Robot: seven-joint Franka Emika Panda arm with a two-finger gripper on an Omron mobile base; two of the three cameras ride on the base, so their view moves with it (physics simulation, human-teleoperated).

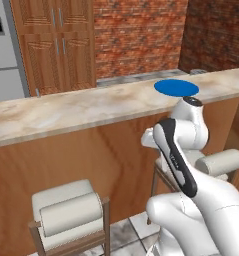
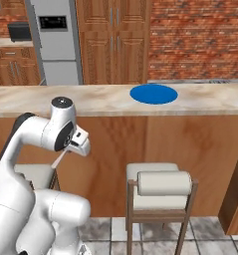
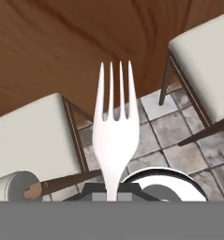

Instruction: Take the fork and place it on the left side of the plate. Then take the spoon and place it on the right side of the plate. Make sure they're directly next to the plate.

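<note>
The fork (image 3: 114,136) stands clamped by its handle in the pincer (image 3: 112,190), tines pointing away, low before the stools. The plate (image 2: 154,94) lies near the surface's (image 2: 90,102) far edge. I judge it best to lift high above the near edge, then lay the fork flat just touching the plate's left rim.

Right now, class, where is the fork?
The fork is in the end effector, tines pointing away from the hand over the tiled floor between two stools, below the counter where the blue plate sits.

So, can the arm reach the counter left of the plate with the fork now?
Probably yes: the fork is held in the jaws below counter height, and the surface beside the plate looks bare.
</note>
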